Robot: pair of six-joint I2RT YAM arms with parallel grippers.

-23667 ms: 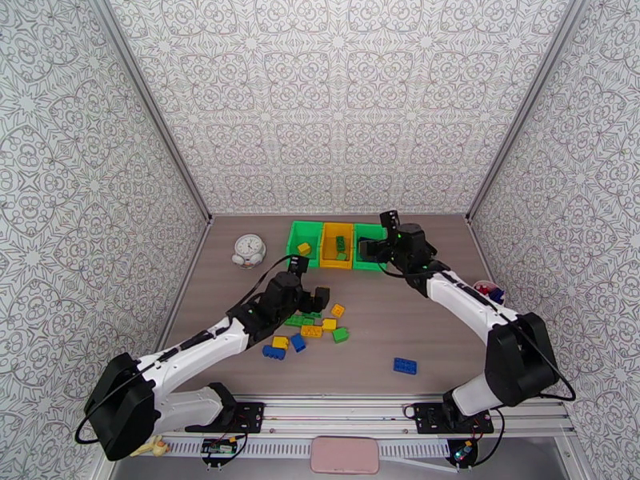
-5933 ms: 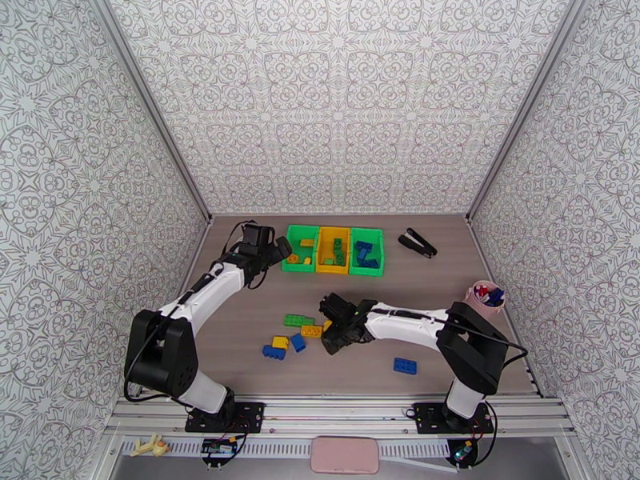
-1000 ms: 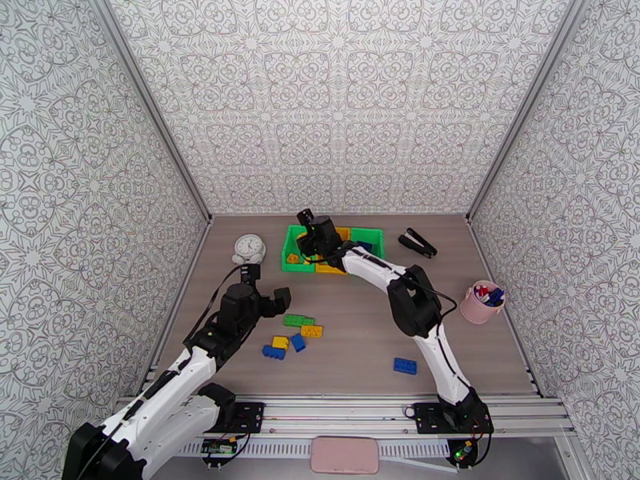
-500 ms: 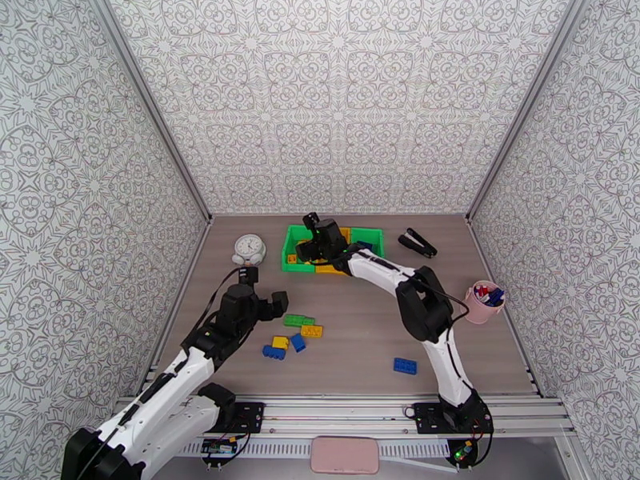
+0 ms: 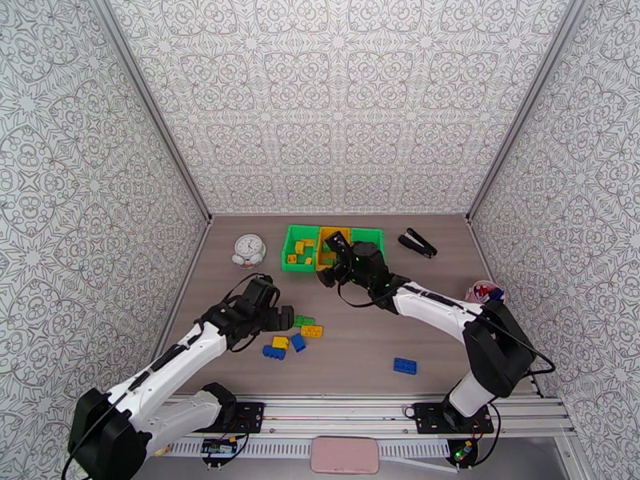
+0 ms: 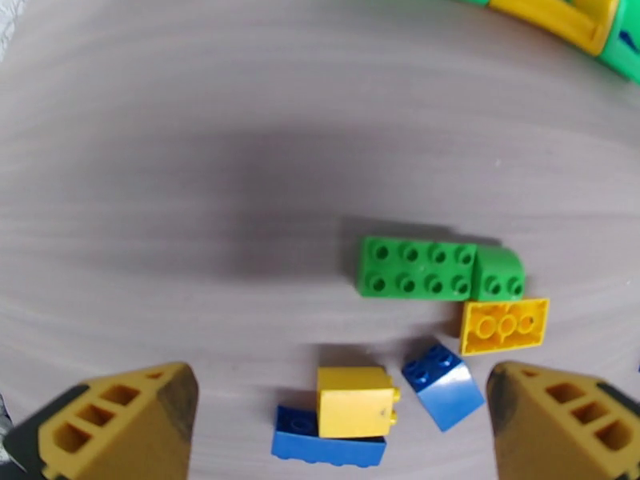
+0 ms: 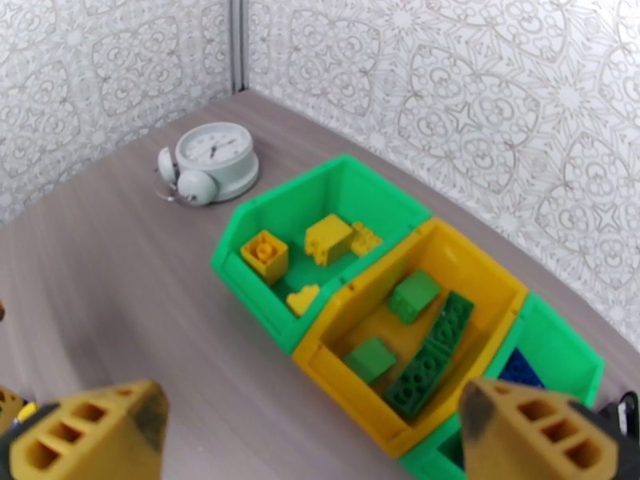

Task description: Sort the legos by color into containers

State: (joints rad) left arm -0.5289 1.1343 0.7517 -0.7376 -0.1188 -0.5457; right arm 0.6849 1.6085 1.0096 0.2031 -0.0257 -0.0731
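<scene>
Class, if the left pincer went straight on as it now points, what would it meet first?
Probably the yellow lego stacked on a blue lego, centred before the left pincer; depth unclear.

Rightmost green bin is partly hidden behind the right hand.

patterned grey-white walls enclose a wood-grain table.

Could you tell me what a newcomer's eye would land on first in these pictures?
Probably the three joined bins at the far edge of the table, yellow bricks in the left green one and green bricks in the yellow middle one. Next, the loose bricks mid-table, below the open left claw. A white alarm clock stands left of the bins.
</scene>
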